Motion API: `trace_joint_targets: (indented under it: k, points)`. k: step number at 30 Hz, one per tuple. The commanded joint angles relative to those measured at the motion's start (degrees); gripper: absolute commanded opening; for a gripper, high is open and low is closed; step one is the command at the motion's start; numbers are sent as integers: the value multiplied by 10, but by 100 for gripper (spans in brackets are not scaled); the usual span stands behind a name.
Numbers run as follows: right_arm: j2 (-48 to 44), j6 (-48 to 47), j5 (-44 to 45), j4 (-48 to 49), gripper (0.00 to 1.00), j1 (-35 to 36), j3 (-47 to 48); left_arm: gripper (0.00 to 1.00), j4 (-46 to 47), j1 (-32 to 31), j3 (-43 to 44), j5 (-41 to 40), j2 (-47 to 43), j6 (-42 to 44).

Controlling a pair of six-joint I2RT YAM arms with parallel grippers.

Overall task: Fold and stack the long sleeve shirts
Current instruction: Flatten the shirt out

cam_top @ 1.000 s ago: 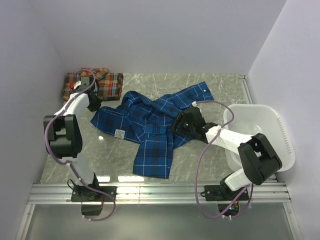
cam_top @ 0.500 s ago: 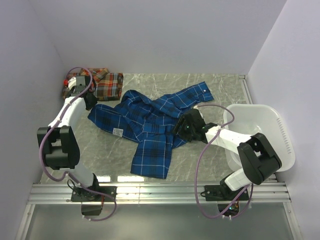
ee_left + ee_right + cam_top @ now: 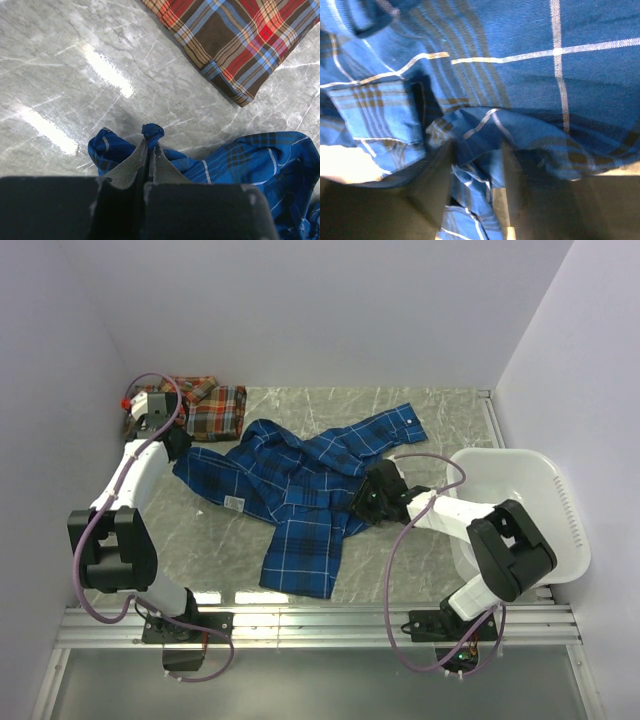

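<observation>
One blue shirt (image 3: 300, 490): left pincer (image 3: 150, 145) tight, right pincer (image 3: 477, 150) perhaps half-closed.

Bright, even light; glare streaks on table (image 3: 107, 75) (left wrist); right wrist view soft, shadowed.

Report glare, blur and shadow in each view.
Top external: even light, sharp, glare patches on the table at its near edge. Left wrist: two bright glare streaks on the marble, red-orange shirt crisp. Right wrist: soft and blurred, blue shirt fills it, lower part shadowed.
</observation>
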Motion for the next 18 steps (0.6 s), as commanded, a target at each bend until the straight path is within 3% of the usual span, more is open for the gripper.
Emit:
trace_joint_targets:
  k: [1, 3, 4, 6, 18]
  points:
    - [6, 12, 17, 14, 39, 4, 8, 1, 19, -1, 6, -22, -29, 18]
    - [4, 7, 23, 7, 28, 4, 12, 1, 22, 0, 9, -22, -31, 29]
    - [0, 5, 34, 1, 14, 3, 14, 0, 23, 0, 11, -22, -32, 33]
    - [-15, -10, 49, -22, 0, 1, 27, 1, 31, 0, 19, -22, -34, 45]
    - [-192, -146, 151, -145, 0, -72, 119, 0, 109, 0, 186, 36, -39, 135]
